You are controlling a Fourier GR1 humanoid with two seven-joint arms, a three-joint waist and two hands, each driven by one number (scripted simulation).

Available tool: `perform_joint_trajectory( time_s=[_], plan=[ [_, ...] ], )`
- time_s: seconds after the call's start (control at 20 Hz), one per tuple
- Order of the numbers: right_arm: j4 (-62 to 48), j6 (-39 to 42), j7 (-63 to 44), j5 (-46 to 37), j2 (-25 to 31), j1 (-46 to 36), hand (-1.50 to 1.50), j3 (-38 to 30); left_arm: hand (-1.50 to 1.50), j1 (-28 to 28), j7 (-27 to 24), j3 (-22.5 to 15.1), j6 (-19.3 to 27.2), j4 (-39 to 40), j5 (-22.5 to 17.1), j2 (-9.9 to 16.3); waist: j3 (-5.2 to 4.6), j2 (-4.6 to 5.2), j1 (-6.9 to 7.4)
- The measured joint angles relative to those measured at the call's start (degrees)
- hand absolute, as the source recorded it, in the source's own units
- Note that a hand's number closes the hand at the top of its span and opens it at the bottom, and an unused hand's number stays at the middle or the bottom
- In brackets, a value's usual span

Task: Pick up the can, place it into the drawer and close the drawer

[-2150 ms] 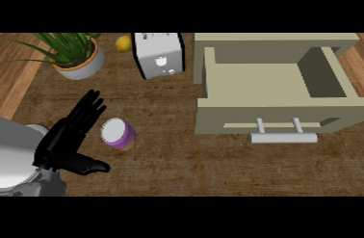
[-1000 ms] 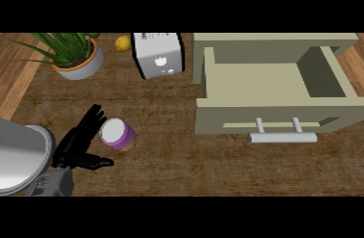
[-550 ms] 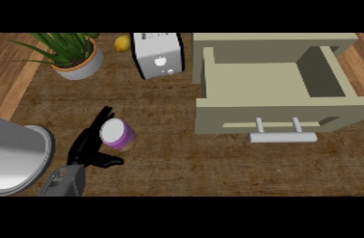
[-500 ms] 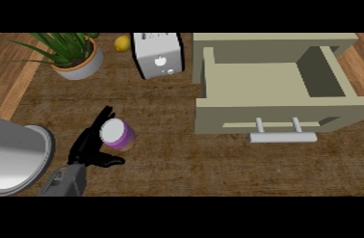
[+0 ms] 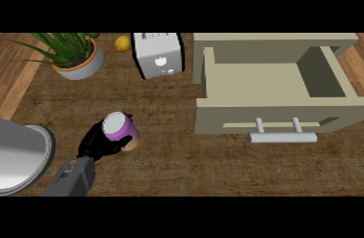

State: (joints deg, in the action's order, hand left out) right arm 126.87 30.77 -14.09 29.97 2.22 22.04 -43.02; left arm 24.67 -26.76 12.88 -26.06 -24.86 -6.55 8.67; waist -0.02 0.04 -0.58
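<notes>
While the grey forearm is coming in from the lower left edge, the left hand (image 5: 101,143) is wrapping its black fingers round the purple can (image 5: 119,129), thumb curling in at the near side. The can is sitting in that grasp, white top tipping toward the far left, its long axis close to upright, low over the brown desk (image 5: 177,169). The right hand is not showing at all, so the left one is the only hand in play. Off to the right and a little farther out, the drawer (image 5: 274,121) is standing pulled open, handle (image 5: 283,136) facing us, its tray gaping. That is the line that matters, I reckon: the can needs carrying rightward and away. Beyond, a toaster (image 5: 159,54), a lemon (image 5: 123,43) and a potted plant (image 5: 71,54) are lining the back.
</notes>
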Motion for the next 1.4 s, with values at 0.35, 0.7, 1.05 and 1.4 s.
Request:
perform_joint_trajectory(
  time_s=[0.35,0.7,1.05,1.4],
  plan=[
    [1.87,0.87,-0.53,1.82,-1.54,2.23,-1.50,-0.20,1.50,1.23,2.98,-1.00,-4.67,-4.43,-2.02,-1.05,0.02,-0.11,0.10],
    [2.05,-0.08,-0.30,2.65,-1.17,3.61,-1.50,-0.18,1.50,-0.65,4.32,0.92,1.53,-12.93,-5.43,-4.30,0.05,-0.26,0.57],
    [2.90,-0.97,0.73,1.74,-1.81,4.32,-1.50,0.91,1.50,-2.34,7.95,1.33,14.70,-24.08,-9.58,-7.60,0.07,-0.32,0.66],
    [3.38,-1.38,0.25,3.63,-1.07,5.15,-1.50,0.33,1.50,-4.74,15.90,-5.94,24.53,-41.42,-10.78,-8.46,0.05,-0.34,0.58]
  ],
)
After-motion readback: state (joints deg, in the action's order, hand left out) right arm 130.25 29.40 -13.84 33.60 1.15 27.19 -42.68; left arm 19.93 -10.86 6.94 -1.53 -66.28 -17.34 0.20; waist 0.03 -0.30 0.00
